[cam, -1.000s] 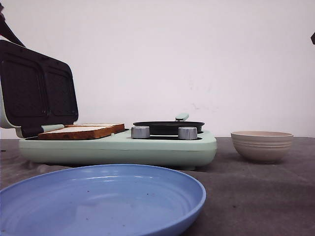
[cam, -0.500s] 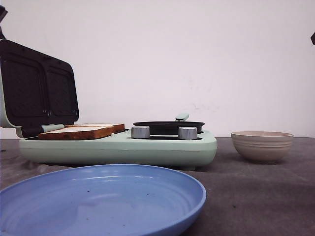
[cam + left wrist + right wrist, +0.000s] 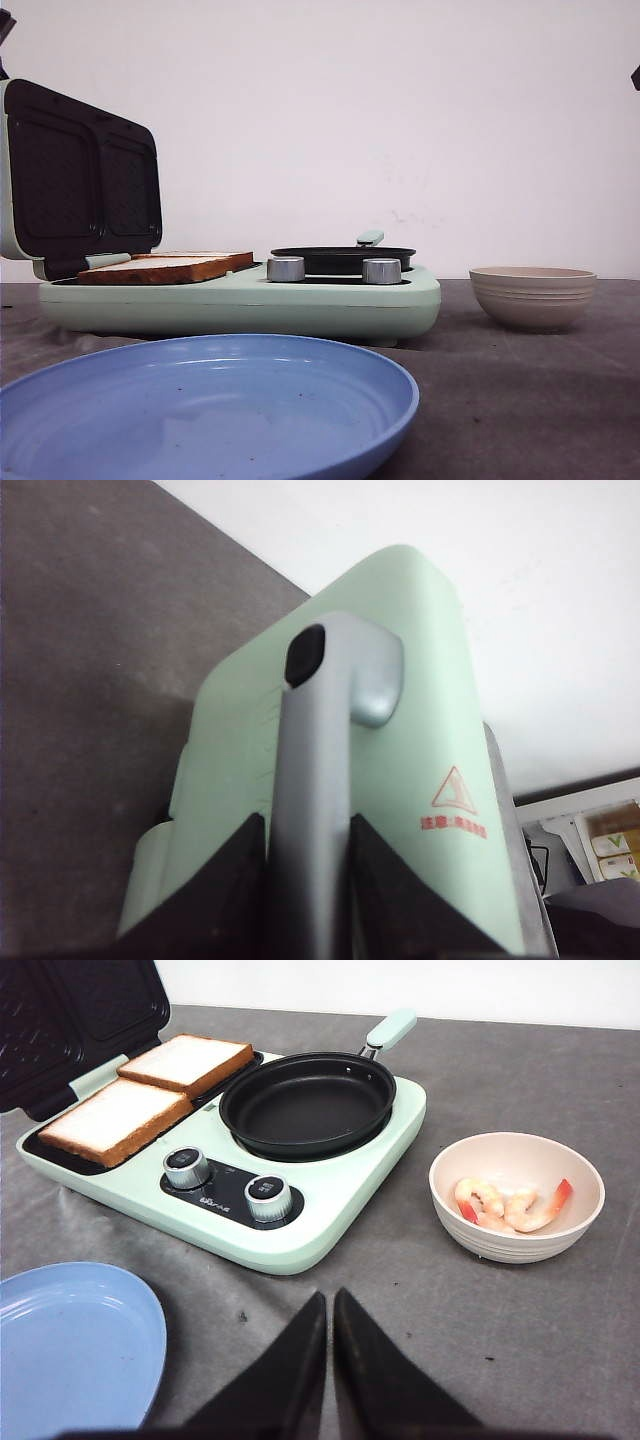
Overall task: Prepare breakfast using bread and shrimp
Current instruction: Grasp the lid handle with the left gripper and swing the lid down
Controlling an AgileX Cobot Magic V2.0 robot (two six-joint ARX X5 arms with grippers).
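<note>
Grey table is sitting w/ white wall behind. Left gripper is clamping lid handle; right gripper is hanging pinched closed, holding nothing.

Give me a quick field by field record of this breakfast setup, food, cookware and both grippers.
bread: two square white slices on the open mint-green sandwich maker's grill plate
shrimp: pinkish-orange pieces in the beige ribbed bowl
pan: round black frying pan, empty
plate: blue round plate, empty
lid: raised
left gripper: shut on the lid's grey handle
right gripper: shut, holding nothing
</note>
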